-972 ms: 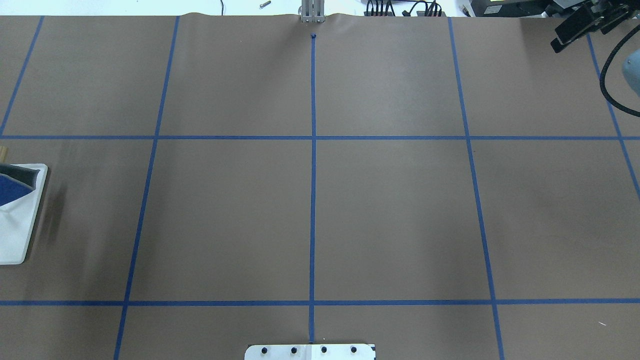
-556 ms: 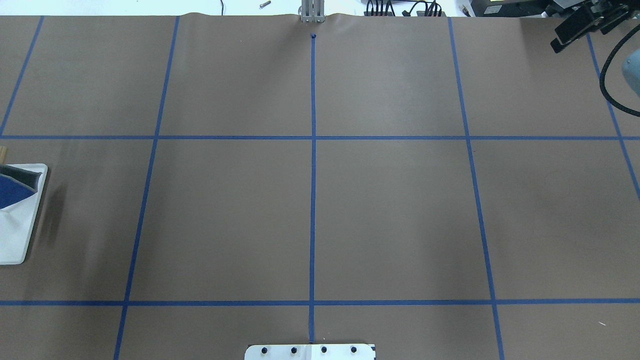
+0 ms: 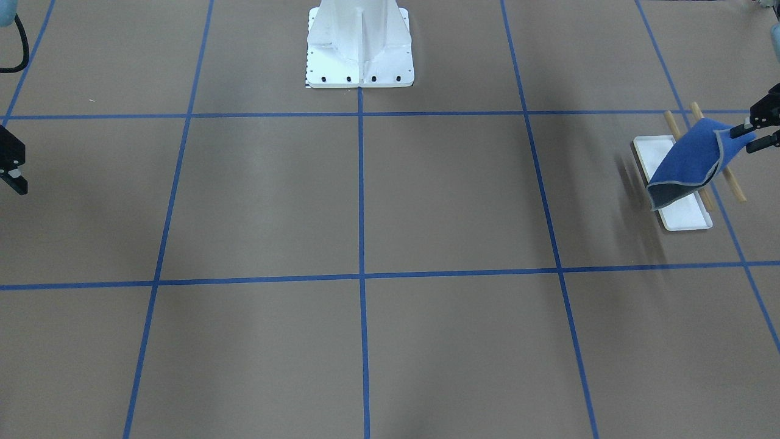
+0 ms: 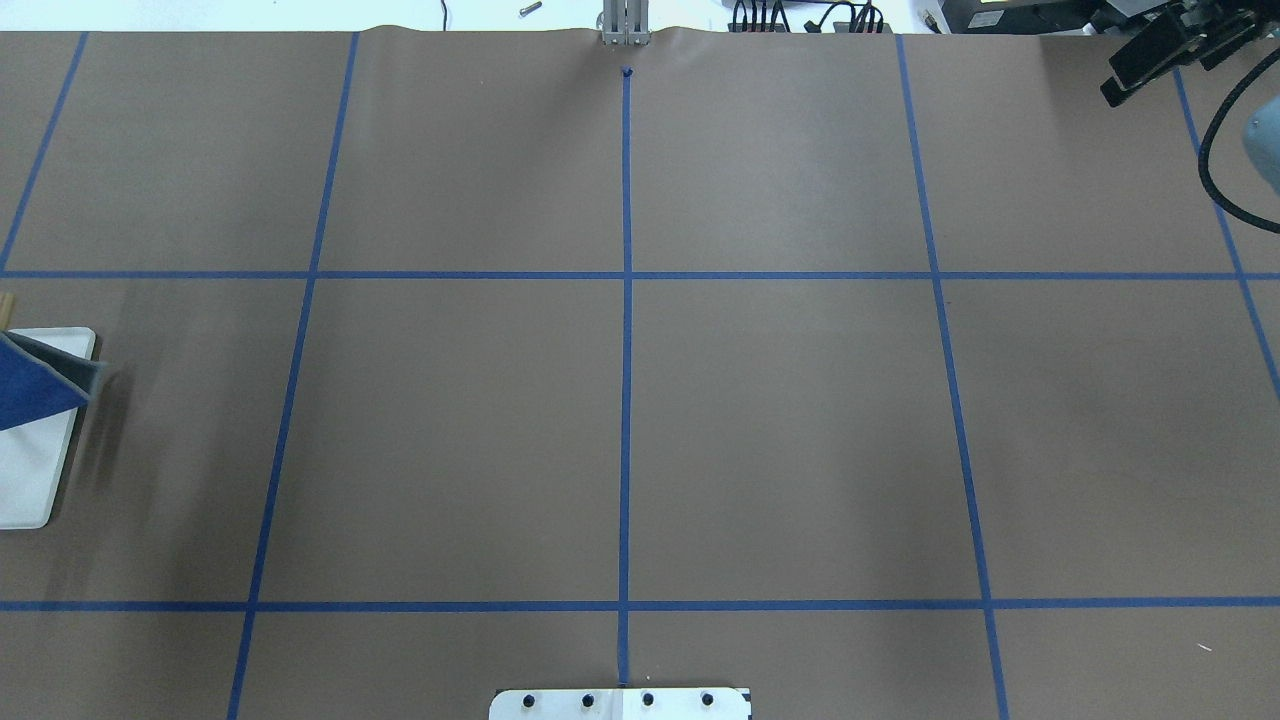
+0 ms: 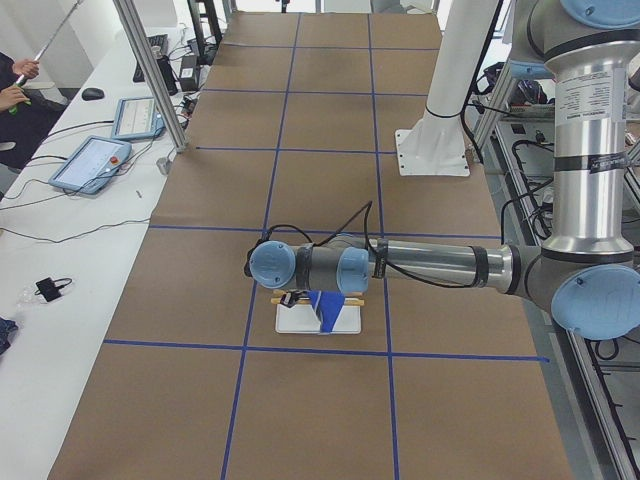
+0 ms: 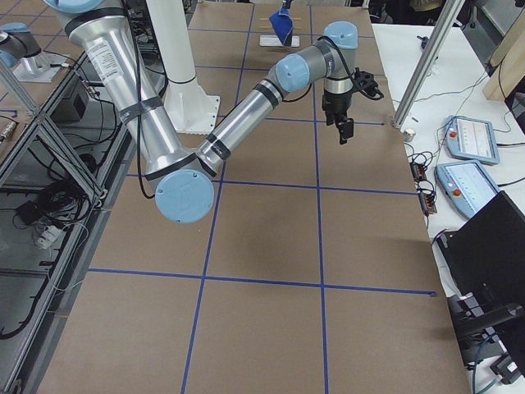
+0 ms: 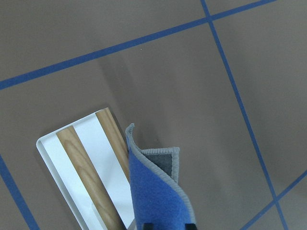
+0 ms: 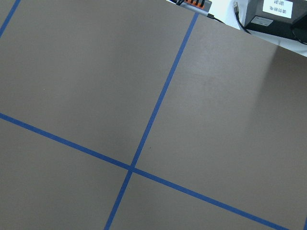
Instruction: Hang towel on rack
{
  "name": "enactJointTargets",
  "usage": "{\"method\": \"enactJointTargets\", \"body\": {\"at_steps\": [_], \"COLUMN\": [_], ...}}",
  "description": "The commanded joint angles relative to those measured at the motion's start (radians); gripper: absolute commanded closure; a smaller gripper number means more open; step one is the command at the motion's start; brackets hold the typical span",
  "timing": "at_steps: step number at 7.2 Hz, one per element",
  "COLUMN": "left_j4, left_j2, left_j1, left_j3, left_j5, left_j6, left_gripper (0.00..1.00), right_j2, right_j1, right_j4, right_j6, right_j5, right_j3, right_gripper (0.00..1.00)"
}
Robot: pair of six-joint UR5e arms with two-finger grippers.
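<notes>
The bright-blue towel [image 3: 688,161] with a grey border is at my left gripper [image 3: 751,138], which is opening to release its upper corner at the view's right edge. The towel drapes across the rack's two wooden dowels [image 3: 731,183] and over its white tray base [image 3: 685,218]. In the left wrist view the towel [image 7: 158,196] lies between the parted fingertips beside a dowel [image 7: 86,172] and the tray [image 7: 55,155]. The overhead view shows only the towel's edge [image 4: 35,390] and the tray [image 4: 35,470]. My right gripper [image 4: 1125,80] is open and empty, far away.
The large white bolted pedestal [image 3: 359,42] stands at the robot's base. Brown paper with a blue tape grid [image 4: 627,275] covers the table. A black cable [image 4: 1215,170] loops beside the right arm. Tablets and cables lie on the side bench [image 5: 95,160].
The towel has shifted toward the table's middle in the overhead view and now overhangs the tray's inner edge. The right arm has barely moved.
</notes>
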Motion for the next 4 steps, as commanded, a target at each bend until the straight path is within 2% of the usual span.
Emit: {"method": "enactJointTargets", "body": {"at_steps": [1, 2, 4], "left_j4": [-0.012, -0.011, -0.009], "left_j2": [-0.008, -0.037, -0.105], "left_j1": [-0.001, -0.011, -0.076], "left_j3": [-0.003, -0.001, -0.001], "left_j5": [0.002, 0.009, 0.120], "left_j6": [-0.006, -0.009, -0.039], "left_gripper": [0.02, 0.02, 0.02], "right_j2": [-0.002, -0.003, -0.003], "right_j1": [0.002, 0.006, 0.070], "right_j4": [0.000, 0.000, -0.005], "right_j6": [0.000, -0.002, -0.030], "right_j5": [0.000, 0.002, 0.061], "right_j3": [-0.001, -0.004, -0.068], "right_gripper": [0.00, 0.00, 0.00]}}
